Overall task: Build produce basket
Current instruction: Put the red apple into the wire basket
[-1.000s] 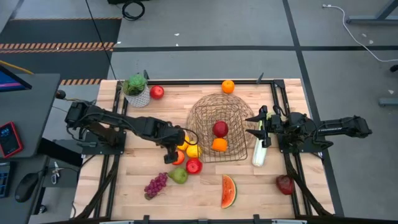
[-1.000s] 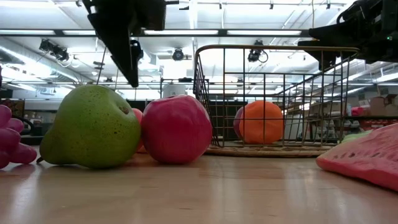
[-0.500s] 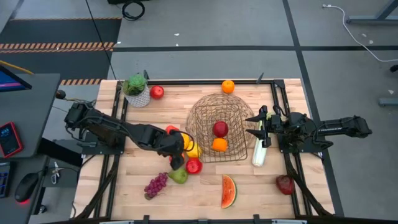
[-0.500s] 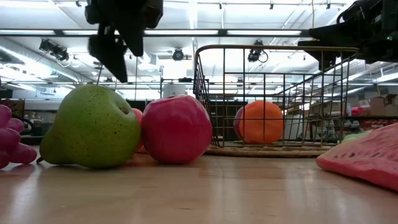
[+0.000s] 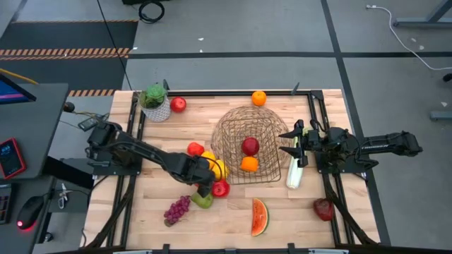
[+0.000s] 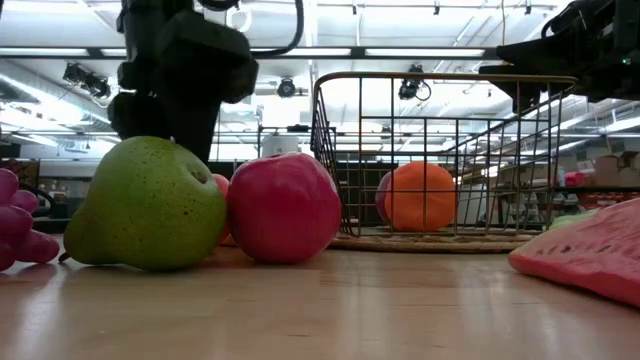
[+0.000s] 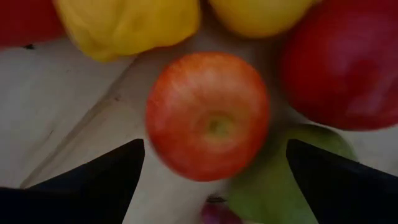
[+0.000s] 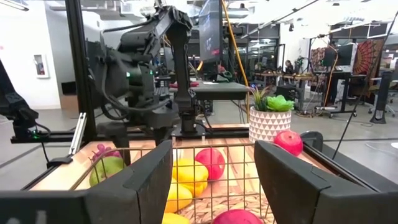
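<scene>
Two pieces, a red apple [image 5: 250, 146] and an orange [image 5: 248, 164], lie in the big rectangular dark wire-mesh basket [image 5: 246, 123], while the left hand [image 7: 211, 171] hangs wide open directly over a small red-orange apple [image 7: 208, 115] beside it on the tabletop [image 5: 296, 212]. Packed against two yellow pieces, a second red apple and one green pear [image 6: 148, 203], it could squirt sideways or jostle them. The right hand [image 5: 295, 143] waits narrow at the basket's far side, above the pale-green celery stalk [image 5: 294, 169].
</scene>
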You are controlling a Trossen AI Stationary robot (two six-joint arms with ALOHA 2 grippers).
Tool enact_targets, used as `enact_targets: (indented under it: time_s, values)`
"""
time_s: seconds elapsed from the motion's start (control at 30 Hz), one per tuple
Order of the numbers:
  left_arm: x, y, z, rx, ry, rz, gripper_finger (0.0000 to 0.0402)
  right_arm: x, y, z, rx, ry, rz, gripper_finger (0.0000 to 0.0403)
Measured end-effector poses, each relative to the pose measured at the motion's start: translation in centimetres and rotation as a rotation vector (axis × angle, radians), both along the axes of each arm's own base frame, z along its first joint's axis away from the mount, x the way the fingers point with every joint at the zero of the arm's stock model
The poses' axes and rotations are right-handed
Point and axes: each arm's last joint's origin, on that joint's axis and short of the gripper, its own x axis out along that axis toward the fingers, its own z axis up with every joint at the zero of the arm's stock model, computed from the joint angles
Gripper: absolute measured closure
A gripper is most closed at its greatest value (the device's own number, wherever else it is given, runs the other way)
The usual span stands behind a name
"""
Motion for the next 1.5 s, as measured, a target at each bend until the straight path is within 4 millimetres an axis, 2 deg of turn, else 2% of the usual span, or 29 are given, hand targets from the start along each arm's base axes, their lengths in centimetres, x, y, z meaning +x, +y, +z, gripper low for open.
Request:
enact_targets:
  time_s: [0.37,0.63,0.87,1.33,1.5]
  values:
    - [1.1,0.6,-2.6,0.101,0.047,0.029,0.0002,0.0,0.0,0.0,0.0,0.0,0.0,0.0172]
    - [1.7,1.5,-4.8,0.132,0.124,-0.057,0.0002,0.0,0.0,0.0,0.0,0.0,0.0,0.0172]
    - [1.8,1.4,-4.7,0.137,0.12,-0.172,0.0002,0.0,0.0,0.0,0.0,0.001,0.0,0.0172]
    - [2.1,1.6,-4.6,0.142,0.105,-0.218,0.0003,0.0,0.0,0.0,0.0,0.001,0.0,0.0172]
    - [2.1,1.8,-4.6,0.147,0.107,-0.245,0.0034,0.0,0.0,0.0,0.0,0.001,0.0,0.0172]
